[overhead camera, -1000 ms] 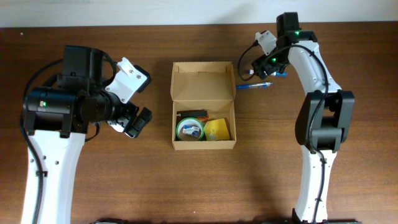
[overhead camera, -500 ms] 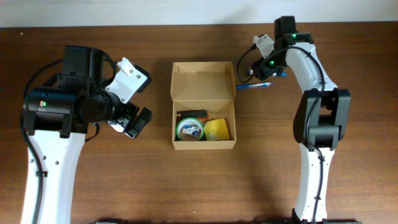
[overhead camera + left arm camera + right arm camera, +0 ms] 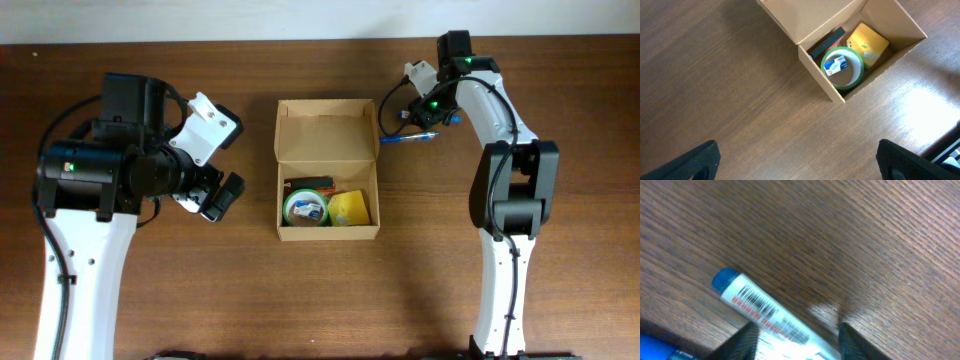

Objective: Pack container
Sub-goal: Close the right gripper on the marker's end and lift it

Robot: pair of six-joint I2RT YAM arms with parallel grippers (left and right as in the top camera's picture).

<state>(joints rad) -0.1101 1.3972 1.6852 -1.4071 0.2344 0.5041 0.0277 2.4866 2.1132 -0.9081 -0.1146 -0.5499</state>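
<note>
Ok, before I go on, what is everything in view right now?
container: 1, tan cardboard, middle of the table, flap lid open
tape roll: 1, green, blue-and-white label at its centre, inside the container
yellow item: 1, inside the container, beside the tape roll
black item: 1, inside the container, behind the tape roll
blue pen: 1, on the table right of the container
white tube: 1, blue cap, barcode label, on the table between the right gripper's fingers
table: 1, brown wood
left gripper: 1, black, open, above the table left of the container
right gripper: 1, black, astride the white tube; grip unclear
</note>
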